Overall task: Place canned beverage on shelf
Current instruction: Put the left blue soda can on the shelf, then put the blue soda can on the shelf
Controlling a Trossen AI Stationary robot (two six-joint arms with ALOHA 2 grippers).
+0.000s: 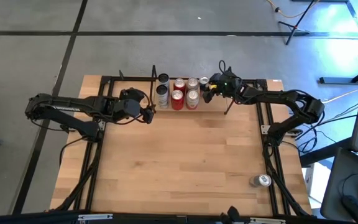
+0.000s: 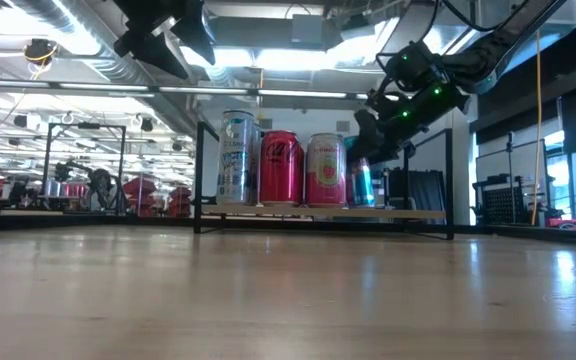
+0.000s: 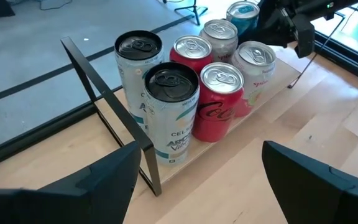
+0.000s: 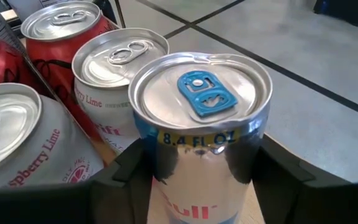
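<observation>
Nearest to us in the right wrist view is a slim silver-and-blue can (image 4: 202,124) with a blue pull tab. The right gripper (image 4: 197,165) has a dark finger on each side of its body, both pressed against the metal, so we read it as clamped on that can. In the high view the same can (image 1: 204,81) sits at the right end of the back row on the shelf (image 1: 211,106), with the right gripper (image 1: 209,87) over it. In the low view its teal side (image 2: 360,183) shows behind the front cans; we cannot tell whether its base rests on the board.

Just beside it stand two lime-flavour cans (image 4: 114,87), then red cans (image 4: 55,37) farther along. The shelf board (image 2: 398,213) is light wood with thin black uprights at both ends and stands at the far edge of the table (image 1: 185,162).

We count seven cans on the shelf in the left wrist view: two tall white cans with black lids (image 3: 166,115) at the left end, two red cans (image 3: 219,99), the lime ones and the slim one.

The left gripper (image 1: 148,115) hangs just beside the shelf's left end, fingers (image 3: 92,186) apart, gripping nothing.

One more can (image 1: 261,180) stands alone by the table's near right edge, well apart from the shelf.
</observation>
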